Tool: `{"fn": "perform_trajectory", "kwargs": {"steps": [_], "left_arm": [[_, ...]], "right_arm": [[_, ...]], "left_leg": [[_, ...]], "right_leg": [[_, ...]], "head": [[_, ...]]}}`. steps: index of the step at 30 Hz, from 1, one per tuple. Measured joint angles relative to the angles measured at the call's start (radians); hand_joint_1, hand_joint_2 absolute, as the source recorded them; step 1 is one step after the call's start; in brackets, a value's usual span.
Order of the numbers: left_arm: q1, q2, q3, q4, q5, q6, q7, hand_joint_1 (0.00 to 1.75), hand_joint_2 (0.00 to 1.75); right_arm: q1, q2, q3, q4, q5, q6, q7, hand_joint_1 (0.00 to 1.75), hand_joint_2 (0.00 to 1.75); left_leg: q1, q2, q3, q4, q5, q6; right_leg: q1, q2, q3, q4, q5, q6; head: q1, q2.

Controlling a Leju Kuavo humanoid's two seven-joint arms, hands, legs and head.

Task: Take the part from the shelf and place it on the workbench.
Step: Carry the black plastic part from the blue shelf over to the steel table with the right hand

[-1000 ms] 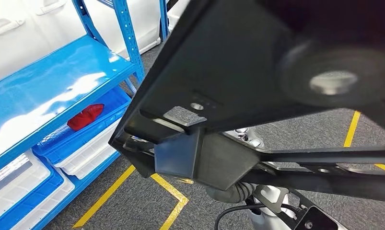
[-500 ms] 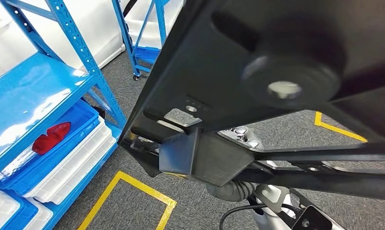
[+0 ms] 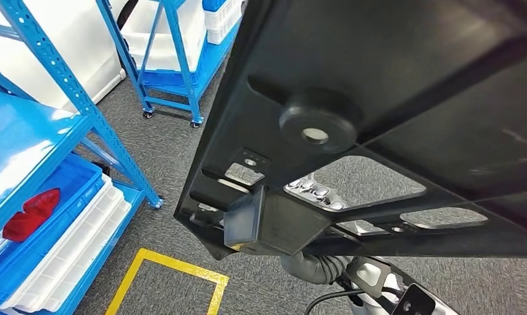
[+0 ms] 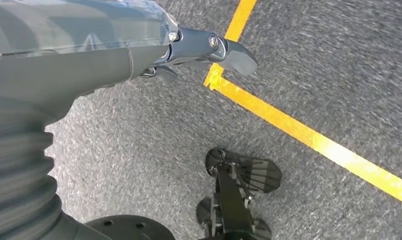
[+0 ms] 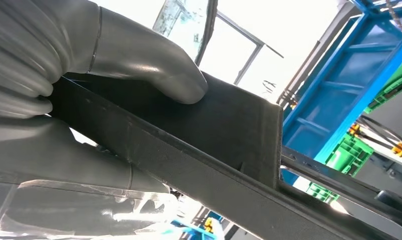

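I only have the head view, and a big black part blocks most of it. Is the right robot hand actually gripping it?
Observer: Yes. The right wrist view shows the right robot hand gripping the black part at its edge, thumb on one face, fingers on the other.
Operator: And the left robot hand?
Observer: The left robot hand hangs over grey carpet near a yellow floor line; I see nothing in it.

no legible txt, labels, nos.
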Motion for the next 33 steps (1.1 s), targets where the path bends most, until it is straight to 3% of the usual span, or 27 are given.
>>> {"fn": "perform_trajectory", "kwargs": {"steps": [1,3,5,6,8,10,11,12,13,15,17,19,21,23,25,27,28,29,30,32,33], "left_arm": [[-0.001,-0.001,0.004,0.0,0.002,0.007,0.002,0.0,1.75],[0.0,-0.002,0.013,0.0,0.005,0.017,0.006,0.0,1.75],[0.001,-0.002,0.018,0.0,0.006,0.023,0.008,0.0,1.75],[0.001,-0.002,0.019,0.0,0.007,0.025,0.008,0.0,1.75],[0.0,-0.001,0.022,0.0,0.008,0.025,0.004,0.0,1.75],[0.004,-0.002,0.027,0.0,0.009,0.026,0.003,0.0,1.75],[0.006,-0.002,0.03,0.0,0.009,0.026,0.003,0.0,1.75],[0.008,-0.002,0.033,0.0,0.009,0.026,0.003,0.0,1.75],[0.009,-0.001,0.035,0.0,0.009,0.026,0.003,0.0,1.75],[0.008,0.0,0.037,0.0,0.011,0.024,0.0,0.0,1.75],[0.008,0.001,0.039,0.0,0.015,0.02,-0.003,0.0,1.75],[0.009,0.002,0.042,0.0,0.016,0.018,-0.001,0.0,1.75],[0.008,0.002,0.043,0.0,0.006,0.016,0.003,0.0,1.75],[0.006,0.001,0.041,0.0,-0.012,0.011,0.003,0.0,1.75],[0.008,0.0,0.038,0.0,-0.025,0.005,-0.002,0.0,1.75],[0.012,0.0,0.035,0.0,-0.033,-0.002,-0.01,0.0,1.75],[0.013,0.0,0.034,0.0,-0.035,-0.004,-0.014,0.0,1.75],[0.012,0.0,0.033,0.0,-0.038,-0.007,-0.019,0.0,1.75],[0.01,-0.001,0.032,0.0,-0.04,-0.01,-0.025,0.0,1.75],[0.007,-0.002,0.03,0.0,-0.041,-0.014,-0.035,0.0,1.75],[0.005,-0.002,0.028,0.0,-0.04,-0.014,-0.037,0.0,1.75]], "right_arm": [[-0.004,0.0,0.0,0.003,-0.008,0.009,0.0,1.75,1.75],[-0.012,0.001,0.0,0.008,-0.021,0.024,0.0,1.75,1.75],[-0.016,0.002,-0.004,0.013,-0.029,0.036,0.0,1.75,1.75],[-0.017,0.002,-0.006,0.016,-0.031,0.04,0.0,1.75,1.75],[-0.019,0.006,-0.009,0.021,-0.034,0.045,0.0,1.75,1.75],[-0.021,0.011,-0.009,0.026,-0.036,0.045,0.0,1.75,1.75],[-0.021,0.013,-0.009,0.029,-0.037,0.046,0.0,1.75,1.75],[-0.02,0.013,-0.01,0.031,-0.037,0.046,0.0,1.75,1.75],[-0.02,0.013,-0.01,0.034,-0.037,0.046,0.0,1.75,1.75],[-0.02,0.015,-0.01,0.036,-0.037,0.046,0.0,1.75,1.75],[-0.022,0.019,-0.012,0.038,-0.035,0.046,0.0,1.75,1.75],[-0.024,0.026,-0.014,0.042,-0.03,0.043,0.001,1.75,1.75],[-0.022,0.029,-0.02,0.043,-0.021,0.035,0.001,1.75,1.75],[-0.02,0.029,-0.031,0.042,-0.011,0.021,0.0,1.75,1.75],[-0.016,0.028,-0.041,0.041,-0.004,0.008,0.0,1.75,1.75],[-0.005,0.026,-0.049,0.041,0.0,-0.002,0.0,1.75,1.75],[0.0,0.024,-0.053,0.041,0.0,-0.006,0.0,1.75,1.75],[0.004,0.022,-0.057,0.041,-0.001,-0.01,0.0,1.75,1.75],[0.006,0.02,-0.06,0.041,-0.001,-0.013,0.0,1.75,1.75],[0.006,0.018,-0.064,0.042,-0.003,-0.015,0.0,1.75,1.75],[0.006,0.017,-0.064,0.042,-0.004,-0.017,0.0,1.75,1.75]], "left_leg": [[-0.003,0.009,0.001,0.002,-0.003,-0.004],[-0.007,0.024,0.002,0.006,-0.007,-0.013],[-0.008,0.041,0.004,0.006,-0.009,-0.023],[-0.006,0.036,0.004,0.009,-0.014,-0.029],[-0.001,-0.004,-0.016,0.059,-0.052,-0.039],[0.003,-0.048,-0.071,0.185,-0.119,-0.044],[0.004,-0.056,-0.101,0.251,-0.144,-0.046],[0.004,-0.058,-0.122,0.293,-0.152,-0.046],[0.004,-0.06,-0.126,0.298,-0.14,-0.045],[0.006,-0.076,-0.08,0.191,-0.068,-0.041],[0.01,-0.127,-0.024,0.062,-0.016,-0.036],[0.01,-0.155,-0.007,0.018,-0.01,-0.031],[0.009,-0.133,-0.005,0.011,-0.005,-0.022],[0.011,-0.107,-0.002,0.003,0.003,-0.008],[0.008,-0.079,-0.002,-0.001,0.004,0.002],[0.003,-0.048,-0.004,0.0,0.003,0.005],[0.001,-0.035,-0.004,0.001,0.002,0.005],[0.001,-0.021,-0.005,0.002,0.001,0.004],[0.0,-0.01,-0.004,0.003,-0.001,0.003],[-0.003,0.008,-0.001,0.006,-0.005,-0.004],[-0.004,0.016,0.0,0.007,-0.007,-0.009]], "right_leg": [[0.004,-0.023,0.038,-0.069,0.022,-0.005],[0.011,-0.049,0.07,-0.135,0.034,-0.016],[0.014,-0.032,0.067,-0.139,0.036,-0.026],[0.013,-0.022,0.066,-0.142,0.039,-0.031],[0.007,-0.001,0.066,-0.149,0.045,-0.042],[0.006,0.02,0.065,-0.15,0.049,-0.048],[0.007,0.033,0.065,-0.15,0.049,-0.05],[0.008,0.047,0.065,-0.149,0.05,-0.05],[0.008,0.061,0.065,-0.149,0.05,-0.05],[0.007,0.088,0.067,-0.146,0.05,-0.048],[0.008,0.112,0.063,-0.14,0.051,-0.041],[0.005,0.135,0.052,-0.137,0.056,-0.028],[0.001,0.149,0.045,-0.137,0.06,-0.014],[0.005,0.114,0.027,-0.101,0.035,-0.006],[0.006,0.056,-0.027,0.013,-0.028,-0.002],[0.001,0.033,-0.081,0.129,-0.071,0.002],[-0.001,0.029,-0.086,0.142,-0.068,0.004],[-0.002,0.024,-0.068,0.112,-0.047,0.004],[-0.003,0.013,-0.03,0.046,-0.015,0.003],[0.003,-0.029,0.045,-0.093,0.028,-0.004],[0.007,-0.042,0.065,-0.13,0.035,-0.009]], "head": [[0.0,0.0],[0.0,0.0],[0.0,0.0],[0.0,0.0],[0.0,0.0],[0.0,0.0],[0.0,0.0],[0.0,0.0],[0.0,0.0],[0.0,0.0],[0.0,0.0],[0.0,0.0],[0.0,0.0],[0.0,0.0],[0.0,0.0],[0.0,0.0],[0.0,0.0],[0.0,0.0],[0.0,0.0],[0.0,0.0],[0.0,0.0]]}}
